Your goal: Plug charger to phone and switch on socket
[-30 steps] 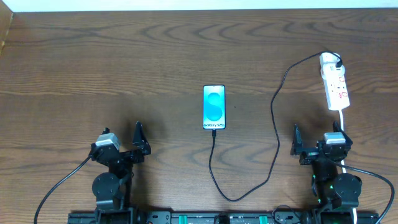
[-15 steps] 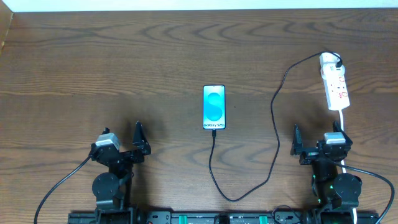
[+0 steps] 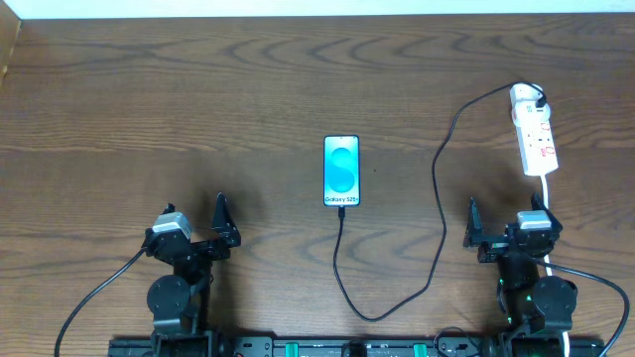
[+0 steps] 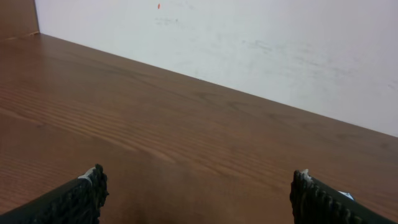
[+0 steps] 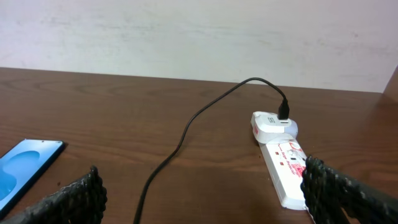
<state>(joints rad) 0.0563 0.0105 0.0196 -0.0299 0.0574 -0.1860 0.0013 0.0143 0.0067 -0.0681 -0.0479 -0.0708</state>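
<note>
The phone (image 3: 341,171) lies flat mid-table, blue screen up, and its corner shows in the right wrist view (image 5: 25,168). The charger cable (image 3: 437,198) runs from the phone's near edge in a loop to the far end of the socket (image 3: 534,129), where its black plug sits in a white adapter (image 5: 275,123). The socket also shows in the right wrist view (image 5: 286,171). My left gripper (image 3: 220,223) is open and empty at the near left (image 4: 198,193). My right gripper (image 3: 474,228) is open and empty, just near of the socket (image 5: 202,196).
The socket's white cord (image 3: 548,193) runs from its near end past my right arm. A pale wall (image 5: 186,37) stands behind the table's far edge. A wooden side panel (image 3: 8,50) rises at the far left corner.
</note>
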